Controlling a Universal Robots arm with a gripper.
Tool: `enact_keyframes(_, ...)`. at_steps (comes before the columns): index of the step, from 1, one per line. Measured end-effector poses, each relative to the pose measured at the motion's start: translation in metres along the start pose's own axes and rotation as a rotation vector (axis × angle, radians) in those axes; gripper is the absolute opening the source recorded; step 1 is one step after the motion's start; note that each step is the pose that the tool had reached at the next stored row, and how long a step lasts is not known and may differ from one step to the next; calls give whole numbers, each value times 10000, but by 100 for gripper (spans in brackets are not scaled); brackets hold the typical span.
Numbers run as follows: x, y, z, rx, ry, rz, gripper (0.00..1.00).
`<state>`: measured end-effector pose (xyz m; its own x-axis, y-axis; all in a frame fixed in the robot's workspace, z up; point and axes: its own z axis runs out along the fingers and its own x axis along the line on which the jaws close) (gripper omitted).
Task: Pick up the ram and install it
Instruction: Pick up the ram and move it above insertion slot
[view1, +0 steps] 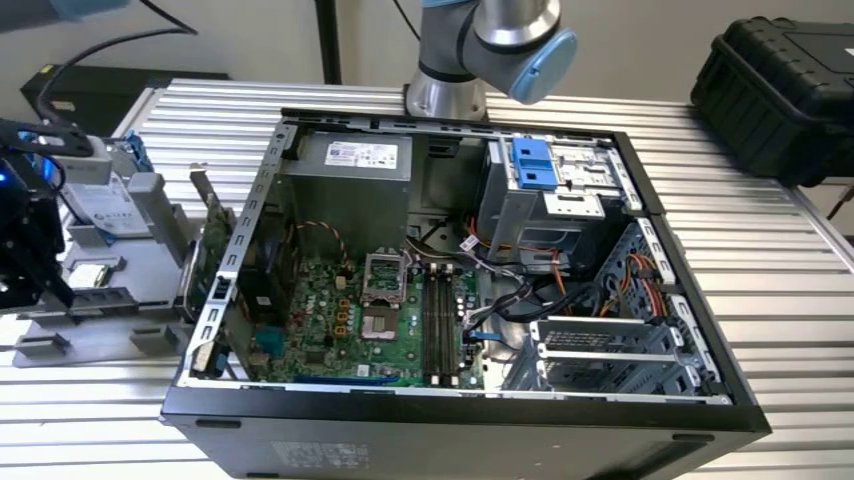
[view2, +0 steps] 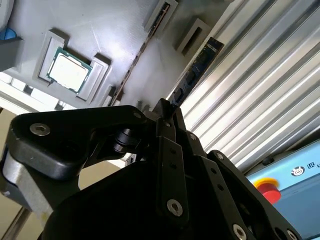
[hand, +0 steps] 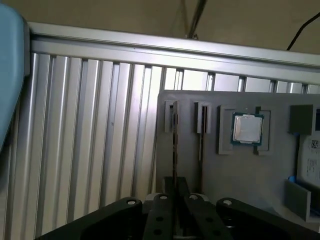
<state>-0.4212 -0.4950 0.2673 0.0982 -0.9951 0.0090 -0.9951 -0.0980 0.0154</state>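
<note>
Pinches ram (hand: 175, 142) edge-up with narrowed claw (hand: 176, 184) | hangs over gray tray (view1: 147, 255) at 9 o'clock of open computer case (view1: 454, 420), exterior view | above ribbed tabletop (view1: 761, 260)

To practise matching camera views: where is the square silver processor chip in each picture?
Exterior view: processor chip on the grey tray, at the exterior view's left.
Second wrist view: chip in a tray recess.
First wrist view: chip in the same tray recess.
Shared landmark: the grey tray.
</note>
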Motion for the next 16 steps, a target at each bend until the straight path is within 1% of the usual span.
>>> enact_keyframes(9,2,2,-176,25,-21,202,0)
enact_keyframes(16,3,5,-334,43,-31,304,0)
